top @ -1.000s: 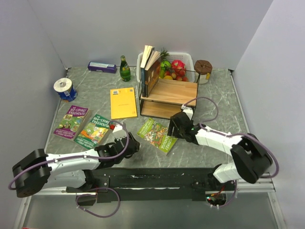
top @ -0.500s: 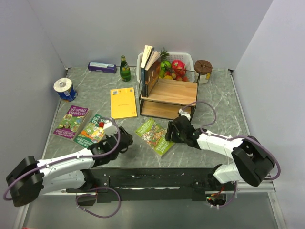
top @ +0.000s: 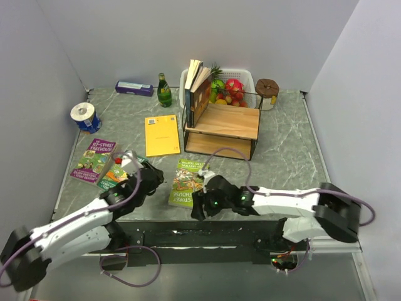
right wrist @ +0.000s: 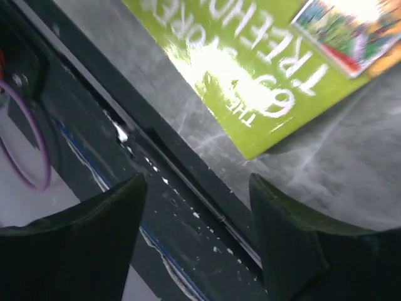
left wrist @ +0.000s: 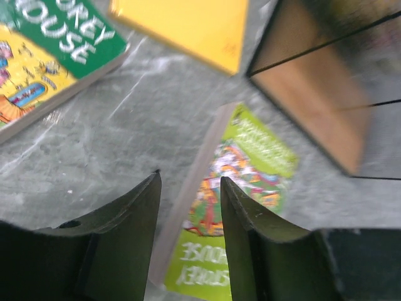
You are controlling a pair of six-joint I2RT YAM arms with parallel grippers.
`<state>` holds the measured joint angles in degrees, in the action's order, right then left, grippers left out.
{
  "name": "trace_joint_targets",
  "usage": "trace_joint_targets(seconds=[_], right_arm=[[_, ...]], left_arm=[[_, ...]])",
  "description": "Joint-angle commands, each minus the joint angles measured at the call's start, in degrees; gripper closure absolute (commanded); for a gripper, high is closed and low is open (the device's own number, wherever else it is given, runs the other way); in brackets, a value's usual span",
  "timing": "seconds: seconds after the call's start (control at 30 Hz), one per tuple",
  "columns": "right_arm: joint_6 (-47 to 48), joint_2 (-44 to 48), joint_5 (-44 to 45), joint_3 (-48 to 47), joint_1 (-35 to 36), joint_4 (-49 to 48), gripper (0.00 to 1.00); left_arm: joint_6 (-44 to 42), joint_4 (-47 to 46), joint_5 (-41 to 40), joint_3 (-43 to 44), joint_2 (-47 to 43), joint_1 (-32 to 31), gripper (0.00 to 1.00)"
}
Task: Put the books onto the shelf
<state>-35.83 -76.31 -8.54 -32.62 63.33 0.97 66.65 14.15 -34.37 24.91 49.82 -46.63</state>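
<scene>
My left gripper (top: pixel 152 178) hangs low, jaws spread, just left of the lime-green book (top: pixel 186 180); my right gripper (top: pixel 199 207), also spread, sits at its near edge. Two books (top: pixel 198 84) lean on the shelf (top: pixel 227 123) beyond.

The shelf (top: pixel 229 119) stood on the table (top: pixel 288 144). The upright books (top: pixel 195 81) stood at the left end of its upper board. From the shelf, the basket (top: pixel 247 72) sat at 12 o'clock, the bottle (top: pixel 164 91) at 10 o'clock, the flat book (top: pixel 162 135) at 9 o'clock and the near book (top: pixel 185 179) at 7 o'clock.
</scene>
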Motion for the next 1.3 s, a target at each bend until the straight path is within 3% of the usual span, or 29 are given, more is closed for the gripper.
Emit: trace_joint_targets(seconds=[0.0,0.1,0.27,0.47,0.6,0.73,0.9,1.03,1.07,1.13,1.23,1.27], right_arm=[[-2.48,10.73,19.13,0.01,-0.57,3.32,0.24],[-4.94,12.07,32.15,-0.95,-3.2,4.21,0.26],[-6.26,0.07,24.54,-7.35,-11.38,3.24,0.38],[-9.6,-8.4,19.87,-11.24,-10.16,7.64,0.7],[-10.31,-9.99,19.17,-11.15,-8.49,11.06,1.0],[-8.3,-10.96,16.19,-9.66,-5.42,10.73,1.0],[-4.08,-14.38,3.98,-10.61,1.25,-2.7,1.0],[-2.4,-14.92,0.71,-11.59,3.11,-10.63,1.0],[-2.49,-12.05,2.19,-10.89,3.2,-11.6,0.98],[-6.06,-7.56,14.64,-7.12,3.2,-9.43,0.96],[-9.42,0.53,32.11,-4.83,2.77,1.37,0.93],[-9.52,3.34,34.53,-4.47,2.42,2.71,0.76]], left_arm=[[-0.99,5.53,-2.55,2.08,-9.47,0.05,0.52],[-3.37,1.68,2.96,-0.37,-13.52,-0.04,0.54],[-0.48,-3.42,9.75,-3.2,-9.4,-1.44,0.59],[2.6,-2.29,6.25,-2.49,-6.05,-8.81,0.64],[3.57,-0.36,4.66,-2.76,-7.72,-10.58,0.65],[3.92,1.57,4.05,-2.84,-9.83,-11.11,0.65],[5.33,5.26,1.86,-2.76,-12.55,-11.9,0.64],[6.21,8.87,-0.25,-2.14,-16.85,-12.17,0.64],[6.21,10.27,-0.69,-1.79,-17.56,-12.17,0.64],[5.86,11.16,-1.83,-1.61,-19.49,-12.25,0.64],[3.41,8.01,-0.54,-2.32,-19.59,-12.25,0.63],[2.53,6.52,0.52,-2.93,-18.89,-12.25,0.63]])
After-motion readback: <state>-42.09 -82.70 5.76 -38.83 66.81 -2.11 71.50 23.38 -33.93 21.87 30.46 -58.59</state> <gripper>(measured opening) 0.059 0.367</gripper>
